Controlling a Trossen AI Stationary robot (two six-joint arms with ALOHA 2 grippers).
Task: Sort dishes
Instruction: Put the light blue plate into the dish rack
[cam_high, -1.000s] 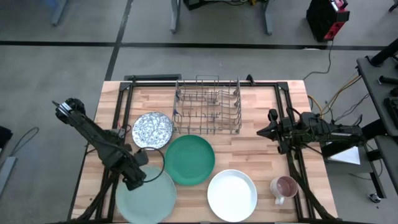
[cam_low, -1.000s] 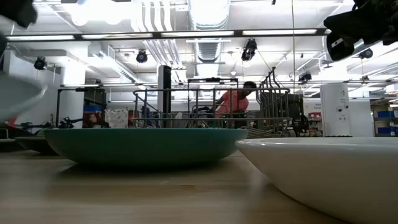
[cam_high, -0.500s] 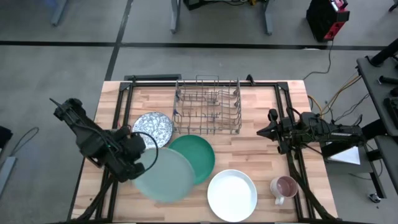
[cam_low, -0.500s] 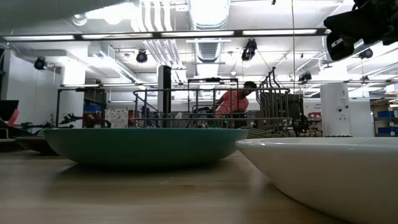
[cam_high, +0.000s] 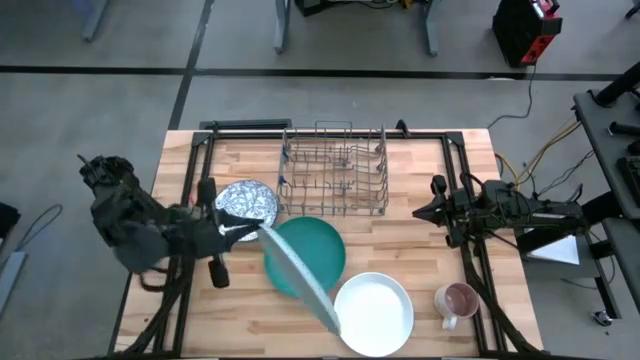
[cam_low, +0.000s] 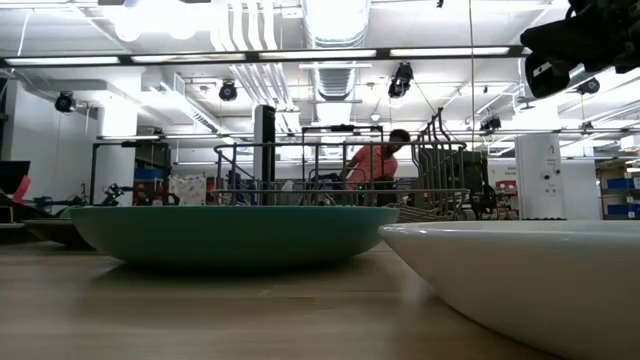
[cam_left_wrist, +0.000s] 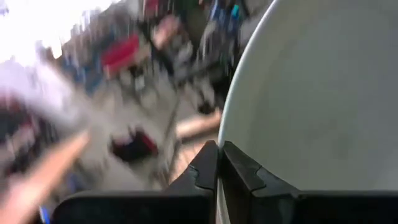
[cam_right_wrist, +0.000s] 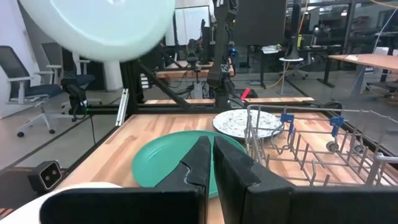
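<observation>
One plate is aloft: the left gripper (cam_left_wrist: 219, 163) is clenched on the rim of the mint plate (cam_high: 297, 281), which a second ago was already held low over the table's near left corner and now hangs tilted on edge above the teal plate (cam_high: 318, 247) and white plate (cam_high: 374, 312). That suggests it is being turned for the rack (cam_high: 334, 170). The speckled dish (cam_high: 246, 200) sits beside the rack. The right gripper (cam_right_wrist: 208, 163) waits closed, empty, at the table's right edge.

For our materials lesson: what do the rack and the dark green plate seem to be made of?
Rack: thin bare grey wires, so probably metal with a dull finish. Dark green plate: smooth, even teal surface with a soft sheen in the low view, so likely glazed ceramic, though melamine cannot be ruled out.
</observation>
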